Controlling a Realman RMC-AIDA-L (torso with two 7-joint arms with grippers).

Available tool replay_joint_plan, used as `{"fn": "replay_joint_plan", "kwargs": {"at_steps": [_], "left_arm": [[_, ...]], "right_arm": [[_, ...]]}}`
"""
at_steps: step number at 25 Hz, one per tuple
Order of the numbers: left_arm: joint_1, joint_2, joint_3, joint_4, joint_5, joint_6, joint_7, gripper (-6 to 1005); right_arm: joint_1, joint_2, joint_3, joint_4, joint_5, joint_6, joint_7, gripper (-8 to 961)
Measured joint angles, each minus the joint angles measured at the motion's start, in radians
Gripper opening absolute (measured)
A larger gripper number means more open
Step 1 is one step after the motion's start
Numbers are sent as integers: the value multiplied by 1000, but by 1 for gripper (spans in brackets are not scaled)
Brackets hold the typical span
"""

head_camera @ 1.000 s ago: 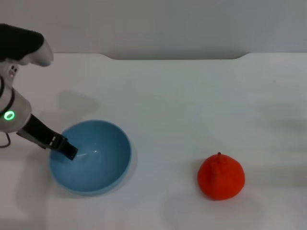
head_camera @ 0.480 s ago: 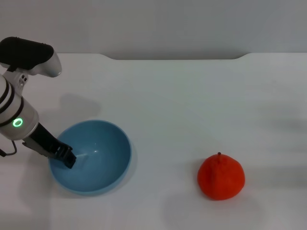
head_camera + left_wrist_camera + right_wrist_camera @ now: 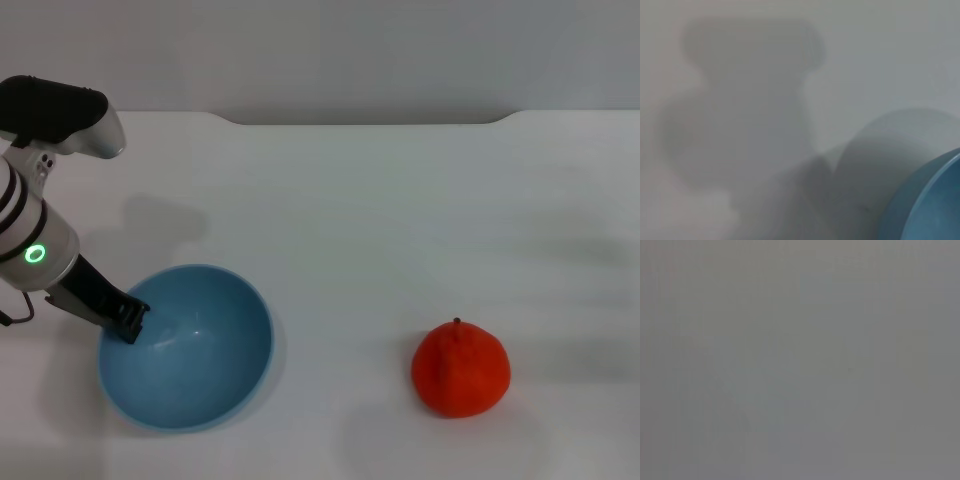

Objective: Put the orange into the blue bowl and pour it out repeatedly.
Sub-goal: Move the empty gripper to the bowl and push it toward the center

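The left end effector [image 3: 128, 322] is clenched on the left rim of the blue bowl [image 3: 190, 350], which holds nothing and sits at the left of the white bench [image 3: 400, 200]. Well apart to the right, the orange [image 3: 461, 368] rests on the bench, stem nub up. Since a second ago the bowl has shifted slightly toward the robot; the orange has stayed put. The right end effector is out of sight.

bowl [image 3: 200, 375]: smooth, glossy light blue, with a soft highlight inside; looks like glazed ceramic or hard plastic.
orange [image 3: 461, 369]: dimpled, matt red-orange skin with a small dark stem nub.
tabletop [image 3: 400, 220]: plain white, smooth, matt.
left pincer [image 3: 130, 323]: black, matt, plastic-looking; the arm casing above is smooth white and black plastic.
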Motion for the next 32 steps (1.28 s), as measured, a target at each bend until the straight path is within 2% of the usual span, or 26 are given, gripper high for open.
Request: {"fn": "replay_joint_plan", "kwargs": {"at_steps": [4,8,12,14,17,19,20,21,25,29,32], "left_arm": [[0,0,-1,0,0,-2,-3,56],[-1,0,-1,0,-4,-2,-4,24],[-1,-1,5,4,-18,-2,-5,-1],[-1,-1,8,5,-24,-4,-5,-2],[0,-2,9,7,-27,-6,-5,-2],[0,-2,10,7,-27,-8,-6,-2],[0,-2,10,8,-27,-9,-6,-1],[0,-2,10,9,-27,-11,-6,-1],[0,-2,10,13,-27,-25,-6,-1],[-3,-2,10,15,-27,-32,-6,-1],[-5,-1,10,18,-27,-31,-6,0]], "right_arm": [[30,0,2,15,2,11,41,575],[86,-20,-24,-16,-32,107,312,574],[188,-90,-180,-139,-270,245,872,576],[245,-128,-315,-237,-464,229,1207,576],[299,-151,-497,-396,-630,130,1568,575],[311,-148,-625,-521,-661,23,1716,575],[312,-143,-772,-650,-670,-91,1824,575],[312,-143,-772,-650,-670,-91,1824,575],[299,-134,-1036,-899,-686,-300,1992,574],[306,-119,-1179,-1027,-687,-454,2054,574],[324,-110,-1283,-1040,-687,-487,2096,574]]}}
